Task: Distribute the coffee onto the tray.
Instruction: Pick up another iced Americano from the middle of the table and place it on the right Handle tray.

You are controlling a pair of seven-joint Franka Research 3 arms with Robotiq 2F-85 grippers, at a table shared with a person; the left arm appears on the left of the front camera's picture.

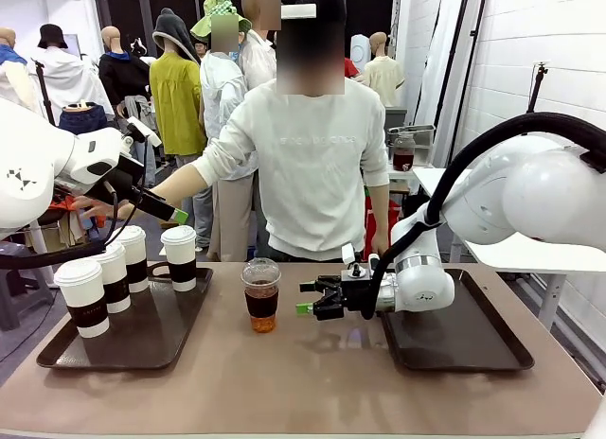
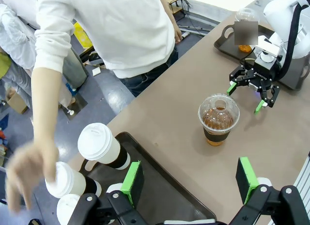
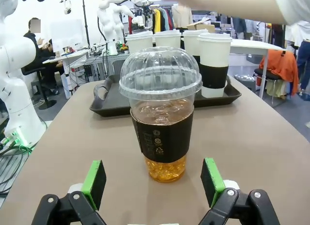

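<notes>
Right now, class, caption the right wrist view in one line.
Open right gripper faces a dome-lidded coffee cup on the table, four lidded paper cups on a tray behind.

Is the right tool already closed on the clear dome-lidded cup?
No, the right tool is open and sits short of the clear cup, with bare table between them.

Both arms are glossy white with fat rounded shells. The right arm (image 1: pixel 530 198) has a thick black cable (image 1: pixel 544 118) looping over it, well back from the jaws. The left arm (image 1: pixel 38 165) has little black triangle marks (image 1: pixel 19 179) on its shell. The left gripper (image 2: pixel 189 181) and right gripper (image 3: pixel 154 182) are black linkages with bright green pads (image 3: pixel 95 181) at the tips and silver screws (image 3: pixel 48 199) just behind them. The person's in a white long-sleeved sweatshirt (image 1: pixel 312 165) with faint chest lettering, plus dark jeans (image 2: pixel 145 79).
</notes>
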